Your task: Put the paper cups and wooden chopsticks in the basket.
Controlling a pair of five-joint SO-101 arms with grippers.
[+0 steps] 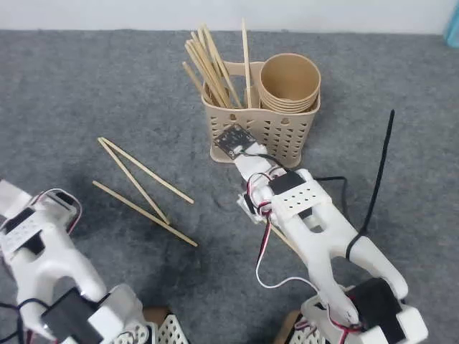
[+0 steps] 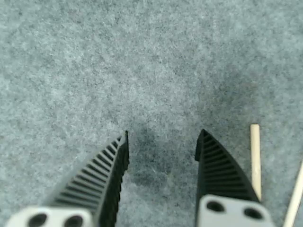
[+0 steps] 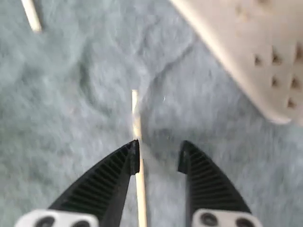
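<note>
My left fingers (image 2: 106, 175) are open and hold nothing, above the grey tabletop (image 2: 142, 56). My right fingers (image 3: 116, 175) are open too; one chopstick (image 3: 136, 113) lies flat just beside one tip, near the basket (image 1: 280, 136). Three more chopsticks (image 1: 143, 175) lie loose and crossed. The basket holds a chopstick bundle (image 1: 211, 68) and one cup stack (image 1: 290, 79).

1. The grey felt-covered table (image 1: 86, 93) is viewed from above by the high camera, from behind the white arms (image 1: 323, 236), towards the beige perforated plastic basket (image 1: 276, 132).
2. The left wrist view is taken close over the felt, past the black ribbed left gripper (image 2: 164, 131); pale wooden chopsticks (image 2: 255, 156) are shared with the high view.
3. The right wrist view is taken equally close, past the right gripper (image 3: 161, 142); the basket's corner is shared with the high view.
</note>
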